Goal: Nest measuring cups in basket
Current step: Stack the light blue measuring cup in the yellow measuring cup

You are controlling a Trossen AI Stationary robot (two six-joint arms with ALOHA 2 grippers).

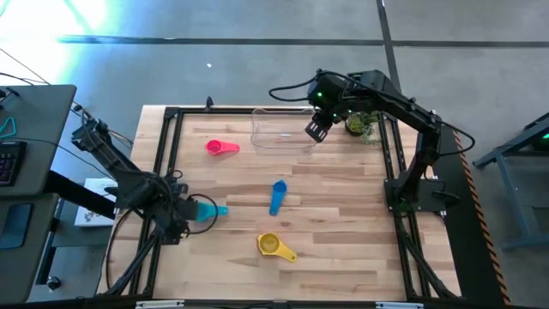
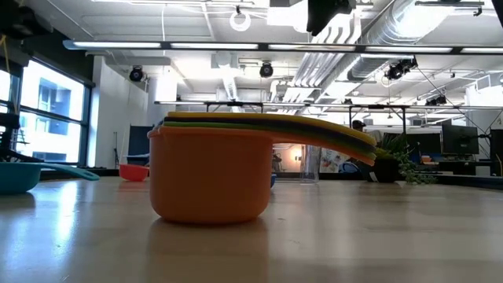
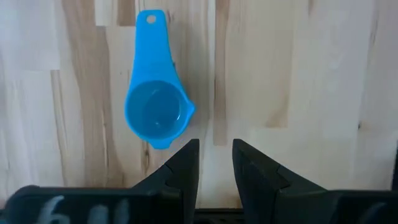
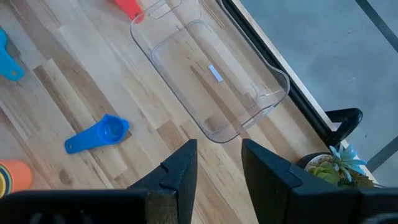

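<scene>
A teal measuring cup [image 3: 155,112] lies on the table near its left edge, handle toward the right [image 1: 208,210]. My left gripper [image 3: 216,155] is open well above the table near the cup's bowl, apart from it [image 1: 184,209]. My right gripper [image 4: 218,158] is open and hovers over the right end of the clear basket [image 4: 211,81], which shows near the far edge in the high view [image 1: 283,129]. A pink cup [image 1: 221,148], a blue cup [image 1: 278,196] and a nested stack with yellow on top [image 1: 274,247] and orange outermost [image 2: 211,177] rest on the table.
A small potted plant [image 1: 360,124] stands right of the basket, close to my right gripper. A black frame [image 1: 163,163] runs around the table's edges. Bare wood [image 1: 343,223] lies between the blue cup and the table's right side.
</scene>
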